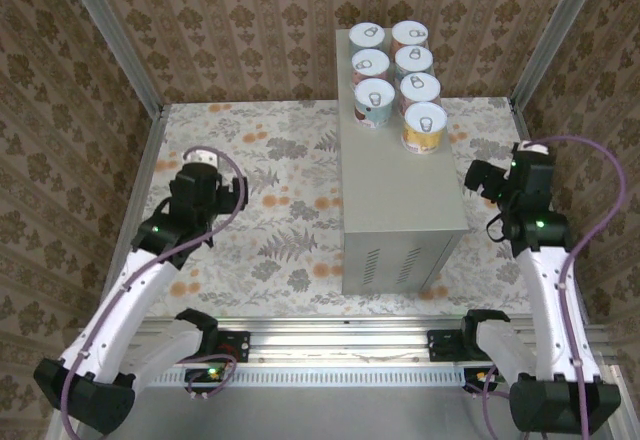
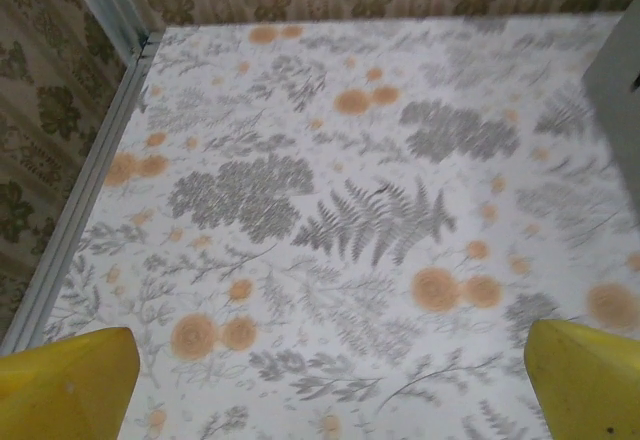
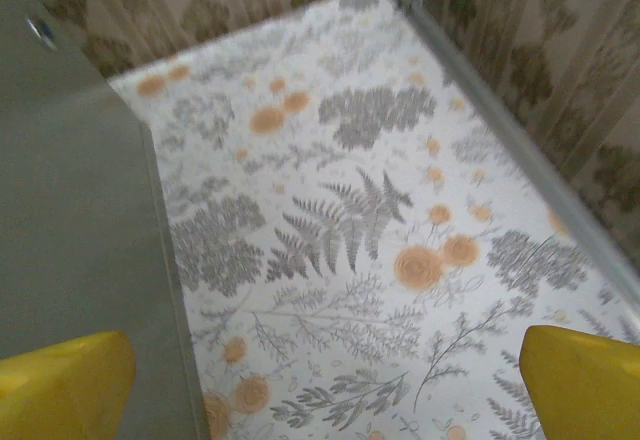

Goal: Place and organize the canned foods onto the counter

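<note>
The canned foods (image 1: pixel 374 102) stand upright in a tight cluster of two rows on the far end of the grey metal box (image 1: pixel 402 195), lids up with their pull tabs showing. The tin nearest the box's front end on the right row wears a yellow label (image 1: pixel 424 132); the one to its left shows a pale teal and pinkish label. The near half of the box top is bare, and vent slots (image 1: pixel 400 260) mark its near end face. The box stands on the floral-patterned table (image 1: pixel 270 220), right of the table's middle.

The left gripper (image 2: pixel 325 385) hangs above the table well to the left of the box, its jaws spread wide and holding nothing. Its yellow fingertips (image 2: pixel 65 385) sit at the two lower corners of the left wrist view, with printed ferns and orange blooms between them. A sliver of the box's grey side (image 2: pixel 615 100) shows at the right edge of that view.

The right gripper (image 3: pixel 322 385) hangs just to the right of the box, also wide apart and holding nothing. One yellow fingertip (image 3: pixel 60 385) lies over the box's grey wall (image 3: pixel 70 210), the other over the table. Both grippers are well apart from the tins.
</note>
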Controlling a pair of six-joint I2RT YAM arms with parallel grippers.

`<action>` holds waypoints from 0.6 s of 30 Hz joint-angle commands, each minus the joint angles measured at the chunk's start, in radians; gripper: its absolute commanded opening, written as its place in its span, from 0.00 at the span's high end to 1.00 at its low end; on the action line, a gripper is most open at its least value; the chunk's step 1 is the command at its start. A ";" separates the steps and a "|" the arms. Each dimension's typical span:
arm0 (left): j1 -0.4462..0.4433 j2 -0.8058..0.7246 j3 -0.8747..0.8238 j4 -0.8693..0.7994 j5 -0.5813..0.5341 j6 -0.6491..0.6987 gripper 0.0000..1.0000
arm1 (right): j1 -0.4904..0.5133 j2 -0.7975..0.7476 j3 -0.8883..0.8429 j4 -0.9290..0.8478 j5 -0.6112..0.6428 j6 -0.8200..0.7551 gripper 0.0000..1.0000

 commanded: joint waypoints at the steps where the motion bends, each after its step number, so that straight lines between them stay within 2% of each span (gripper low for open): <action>1: 0.047 -0.028 -0.101 0.096 -0.091 0.105 0.00 | -0.008 0.058 -0.061 0.192 -0.009 0.010 0.00; 6: 0.154 -0.024 -0.236 0.204 -0.129 0.156 0.00 | -0.009 0.193 -0.094 0.274 0.019 0.009 0.00; 12: 0.226 -0.085 -0.493 0.519 -0.145 0.190 0.00 | -0.009 0.305 -0.171 0.446 0.025 0.015 0.00; 18: 0.283 -0.039 -0.597 0.778 -0.107 0.217 0.00 | -0.009 0.436 -0.215 0.616 0.046 0.003 0.00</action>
